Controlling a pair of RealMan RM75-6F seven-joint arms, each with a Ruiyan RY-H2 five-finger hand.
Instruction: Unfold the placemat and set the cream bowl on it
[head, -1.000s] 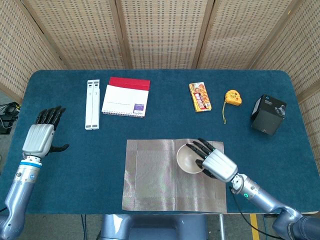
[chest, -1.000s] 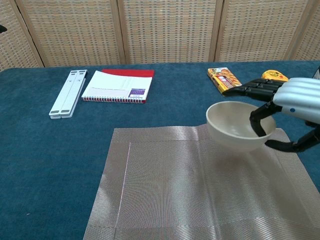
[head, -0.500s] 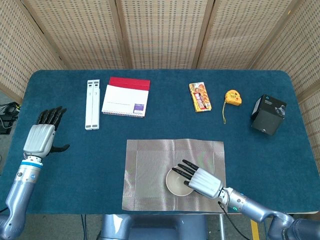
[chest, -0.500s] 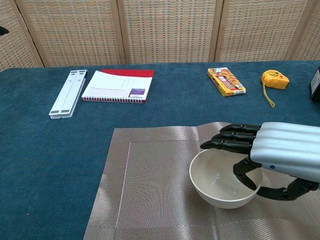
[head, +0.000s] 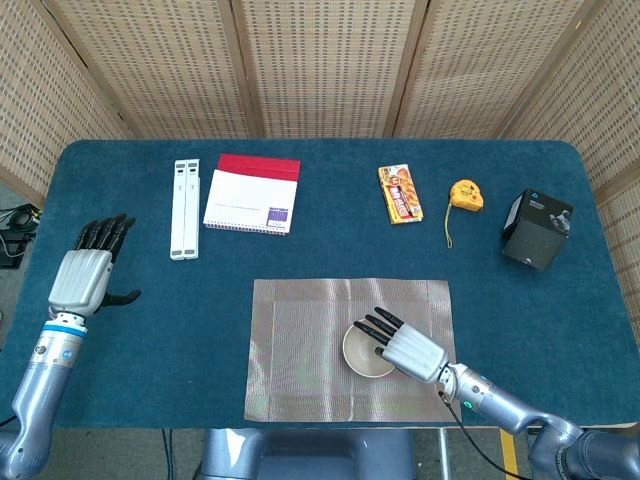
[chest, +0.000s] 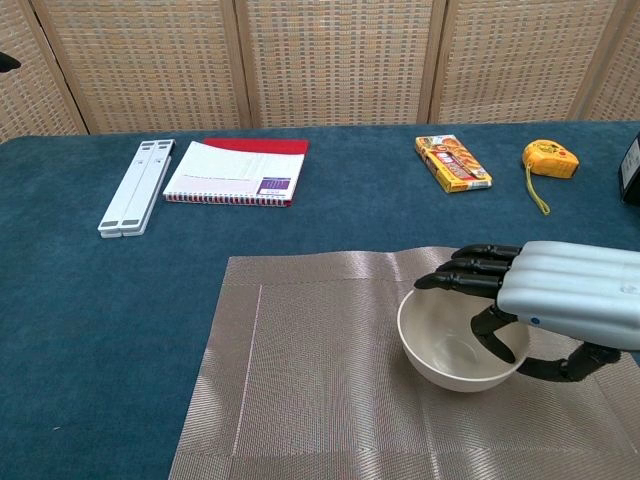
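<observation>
The placemat (head: 330, 350) lies unfolded and flat on the near middle of the table (head: 150, 330). Its long axis runs from left to right, parallel to the near edge of the table. The bowl (head: 366, 350) stands upright on the right half of the placemat, with its opening facing up, and nothing is inside it except fingers (chest: 470, 283) of the right hand (head: 405, 345). This hand reaches over the right part of the rim; some fingers lie stretched above the bowl, one curls down inside it, and the thumb is outside against the wall, so the hand holds the bowl by its rim.

The left hand (head: 85, 270) is at the far left of the table, well apart from the placemat. Its fingers are stretched out and apart, pointing away toward the far side, and it holds nothing.

At the far side of the table there are, from left to right, a white folded stand (head: 185, 208), a notebook (head: 252, 194) with a red strip, a snack box (head: 399, 193), a yellow tape measure (head: 464, 194) and a black box (head: 537, 229).
</observation>
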